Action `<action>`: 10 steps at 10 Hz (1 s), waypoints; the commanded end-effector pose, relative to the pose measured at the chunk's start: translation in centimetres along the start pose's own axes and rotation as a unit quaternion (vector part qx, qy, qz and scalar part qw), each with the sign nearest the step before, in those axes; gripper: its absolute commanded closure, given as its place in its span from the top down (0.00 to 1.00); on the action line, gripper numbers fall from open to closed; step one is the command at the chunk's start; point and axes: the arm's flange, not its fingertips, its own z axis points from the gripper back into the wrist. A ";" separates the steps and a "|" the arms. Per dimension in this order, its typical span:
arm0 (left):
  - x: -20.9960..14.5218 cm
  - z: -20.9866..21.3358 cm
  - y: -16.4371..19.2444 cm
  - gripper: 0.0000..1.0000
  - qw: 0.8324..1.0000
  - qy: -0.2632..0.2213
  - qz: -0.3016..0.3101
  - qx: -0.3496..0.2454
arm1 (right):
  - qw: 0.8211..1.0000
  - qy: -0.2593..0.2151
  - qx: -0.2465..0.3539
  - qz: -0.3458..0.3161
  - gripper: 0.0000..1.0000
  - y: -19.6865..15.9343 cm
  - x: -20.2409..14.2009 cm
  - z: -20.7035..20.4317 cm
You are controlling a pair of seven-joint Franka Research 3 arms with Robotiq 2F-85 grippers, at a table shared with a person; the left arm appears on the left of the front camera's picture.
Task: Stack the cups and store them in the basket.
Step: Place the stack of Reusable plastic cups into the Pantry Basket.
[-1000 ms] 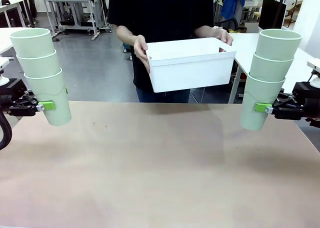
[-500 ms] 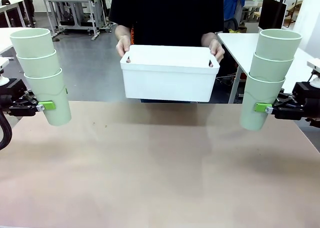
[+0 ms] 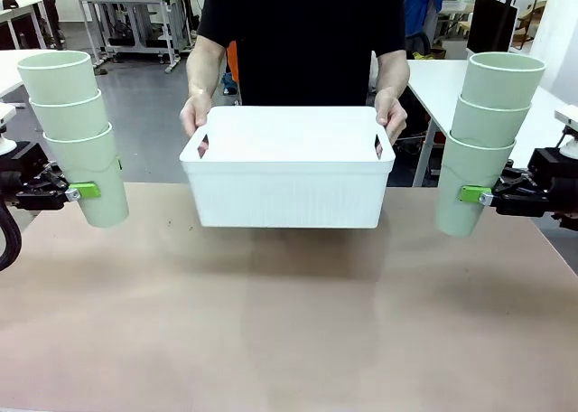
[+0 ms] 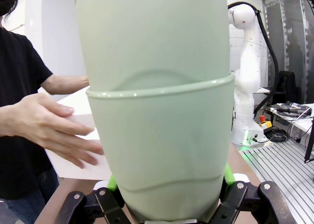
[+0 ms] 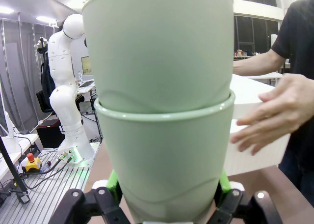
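Across the bench (image 3: 289, 331) in the front view, my left gripper (image 3: 77, 192) is clamped on the bottom cup of the left stack (image 3: 77, 127). My right gripper (image 3: 474, 195) grasps the bottom of the right stack (image 3: 488, 132). Each has three cups and hangs in the air, well apart from the basket (image 3: 287, 195), which the person's hands (image 3: 194, 114) hold between them, low over the far side.

Only the lowest cup is pinched, so a quick swing could shake the upper two loose.

From the left wrist, the left stack (image 4: 157, 111) blocks my sight. A reach could strike the hand (image 4: 44, 128) on the basket (image 4: 83, 160).

From the right wrist, the right stack (image 5: 162, 111) hides the path too, with a hand (image 5: 274, 111) on the basket (image 5: 257, 150) nearby.
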 end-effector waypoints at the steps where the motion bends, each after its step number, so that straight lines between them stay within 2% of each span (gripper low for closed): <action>1: 0.6 -0.2 0.0 0.85 1.000 -0.002 -0.003 -0.001 | 1.000 0.001 -0.001 0.005 0.86 0.0 0.4 -0.2; 10: 0.6 -0.2 0.0 0.85 1.000 -0.002 -0.003 -0.001 | 1.000 0.001 -0.001 0.005 0.86 0.0 0.4 -0.2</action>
